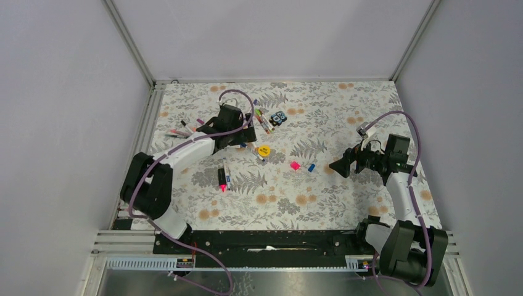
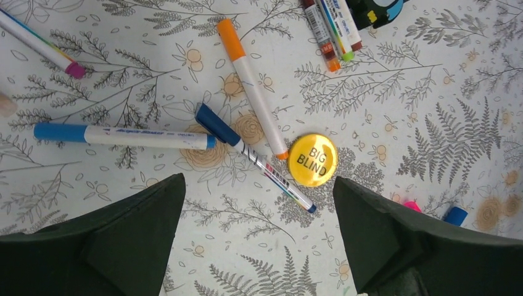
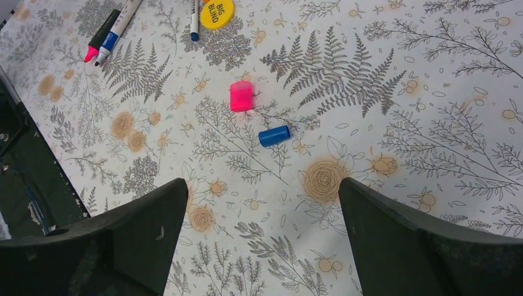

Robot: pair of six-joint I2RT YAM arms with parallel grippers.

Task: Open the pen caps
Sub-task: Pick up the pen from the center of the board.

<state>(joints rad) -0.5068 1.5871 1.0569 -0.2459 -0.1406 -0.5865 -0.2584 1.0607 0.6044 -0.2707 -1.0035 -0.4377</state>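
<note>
Pens (image 2: 253, 92) lie scattered toward the far-left corner of the table (image 1: 345, 203). 3 of them, with orange, light-blue and dark-blue caps on, fan out beside a yellow disc (image 2: 312, 160). 2 loose pen caps, a pink cap (image 3: 241, 96) and a blue cap (image 3: 274, 135), lie just apart near the table's middle. The left gripper (image 2: 258, 185) hovers above the pens with fingers spread wide, holding nothing. The right gripper (image 3: 262, 182) hovers to the right of the caps, likewise spread.
</note>
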